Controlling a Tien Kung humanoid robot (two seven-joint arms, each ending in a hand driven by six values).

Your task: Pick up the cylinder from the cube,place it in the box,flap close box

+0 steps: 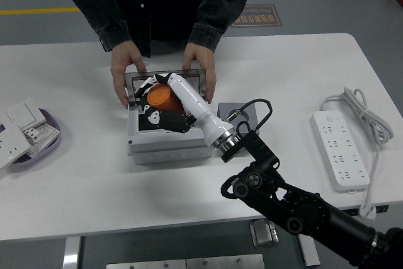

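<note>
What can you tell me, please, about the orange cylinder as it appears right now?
The orange cylinder is a short, smooth, matte-looking piece, plain and unmarked. It is tilted on its side, held in the fingers of the robot's right hand, which is shut on it. It hangs over the opening of the grey box, just in front of the raised lid, which a person's hands steady at both ends. Its underside is hidden.

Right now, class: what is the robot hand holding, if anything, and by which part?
The right robot hand grips the orange cylinder around its curved side, above the open box.
</note>
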